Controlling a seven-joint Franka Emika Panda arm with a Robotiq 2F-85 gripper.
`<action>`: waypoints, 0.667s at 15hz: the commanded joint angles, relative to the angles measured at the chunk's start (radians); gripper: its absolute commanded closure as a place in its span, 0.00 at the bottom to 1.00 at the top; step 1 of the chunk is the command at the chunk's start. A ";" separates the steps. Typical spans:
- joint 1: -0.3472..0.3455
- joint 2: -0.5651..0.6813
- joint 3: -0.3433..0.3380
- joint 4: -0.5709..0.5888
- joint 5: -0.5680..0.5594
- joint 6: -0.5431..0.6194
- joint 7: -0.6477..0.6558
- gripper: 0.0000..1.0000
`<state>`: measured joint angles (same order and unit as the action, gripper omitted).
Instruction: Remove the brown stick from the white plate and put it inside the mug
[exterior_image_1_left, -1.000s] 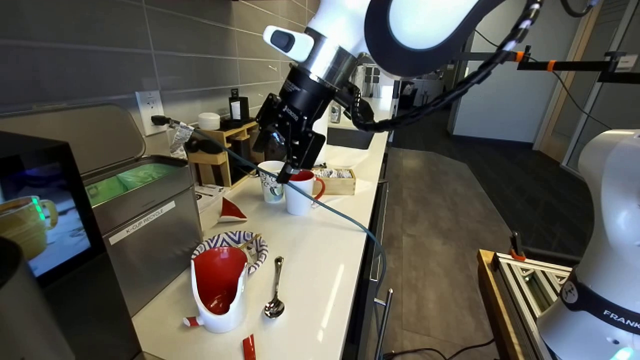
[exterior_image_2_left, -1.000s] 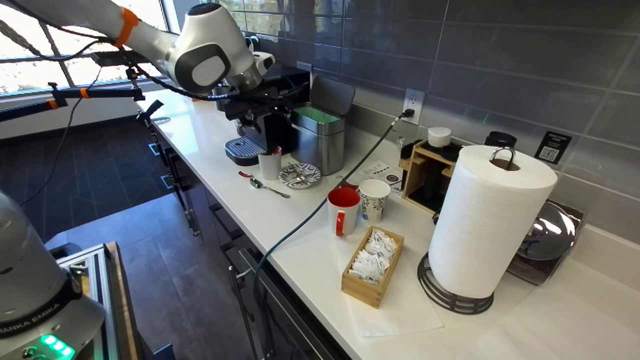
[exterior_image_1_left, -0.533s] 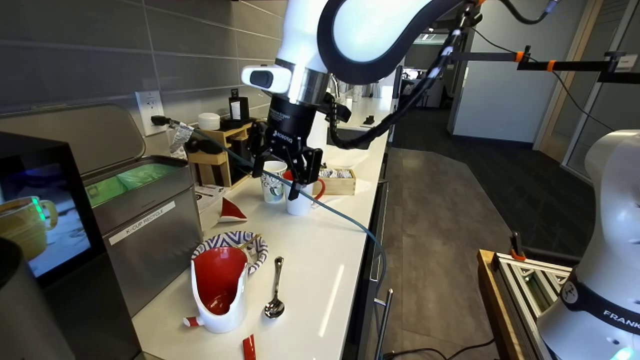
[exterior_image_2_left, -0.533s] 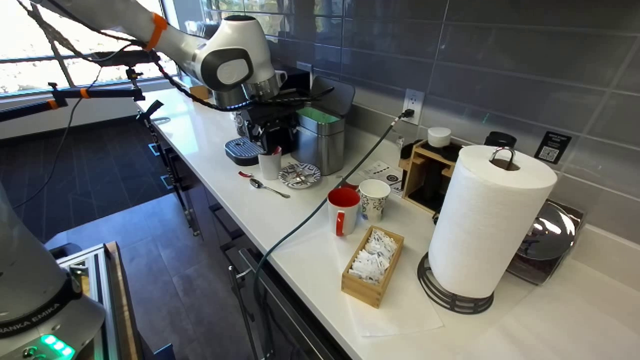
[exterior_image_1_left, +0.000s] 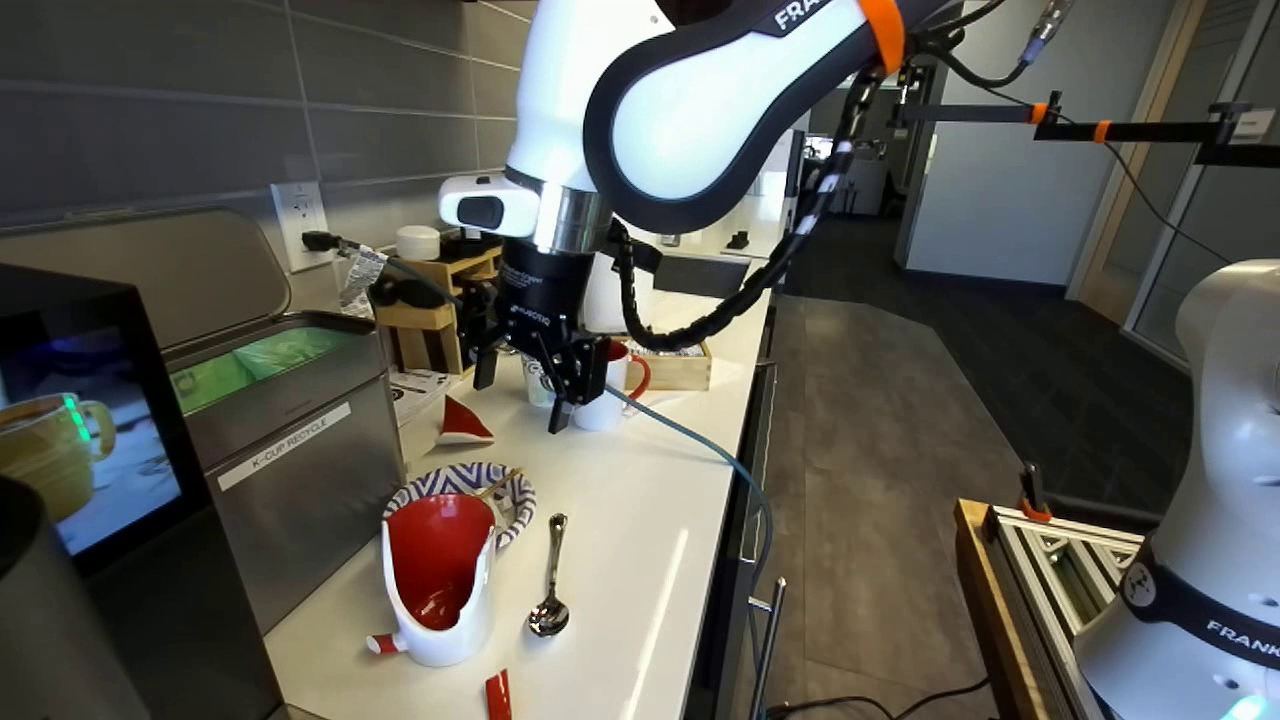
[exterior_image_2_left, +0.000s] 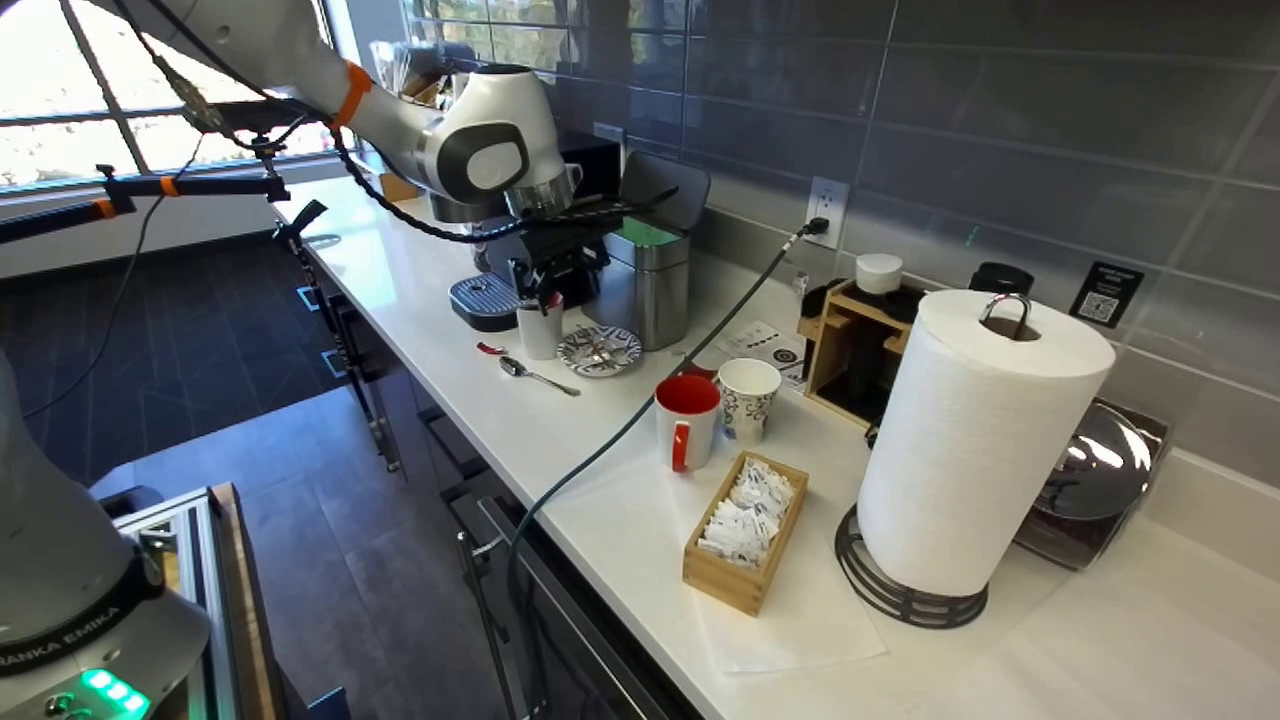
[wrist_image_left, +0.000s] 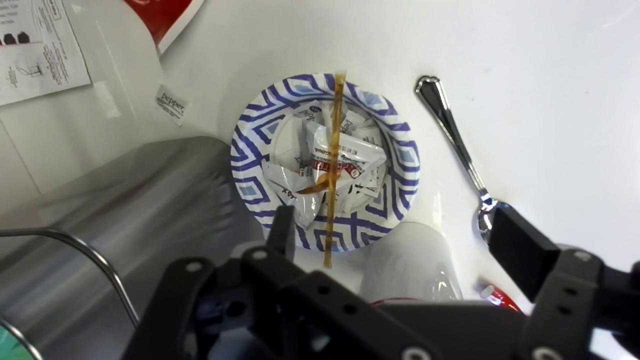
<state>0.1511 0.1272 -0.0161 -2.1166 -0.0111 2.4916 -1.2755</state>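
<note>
The thin brown stick (wrist_image_left: 334, 150) lies across the plate (wrist_image_left: 245, 155), white with blue zigzags, on top of paper packets. Its tip also shows in an exterior view (exterior_image_1_left: 500, 483). The plate shows in both exterior views (exterior_image_1_left: 440, 480) (exterior_image_2_left: 570, 362). The intact mug (exterior_image_1_left: 597, 410) (exterior_image_2_left: 685, 430), white with red inside and red handle, stands upright beyond the plate, partly behind my gripper in an exterior view. My gripper (wrist_image_left: 400, 232) (exterior_image_1_left: 522, 395) is open and empty, pointing down above the counter near the plate. Its fingers are wide apart.
A broken white mug with red inside (exterior_image_1_left: 440, 570) stands beside the plate, with red shards (exterior_image_1_left: 463, 422) nearby. A spoon (exterior_image_1_left: 550, 590), paper cup (exterior_image_2_left: 748, 400), packet box (exterior_image_2_left: 720, 580), towel roll (exterior_image_2_left: 980, 440) and metal bin (exterior_image_2_left: 660, 300) stand around. A cable (exterior_image_2_left: 610, 440) crosses the counter beside the mug.
My gripper has come down and turned from tilted to nearly upright. It has moved down in an exterior view, over toward the plate. The objects on the counter have not moved.
</note>
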 joint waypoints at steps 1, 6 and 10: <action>-0.054 0.030 0.051 0.008 -0.002 0.003 -0.011 0.00; -0.092 0.122 0.079 0.041 0.006 0.007 -0.016 0.00; -0.123 0.193 0.109 0.084 0.025 0.017 -0.020 0.00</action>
<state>0.0620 0.2553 0.0582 -2.0827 -0.0076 2.4923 -1.2767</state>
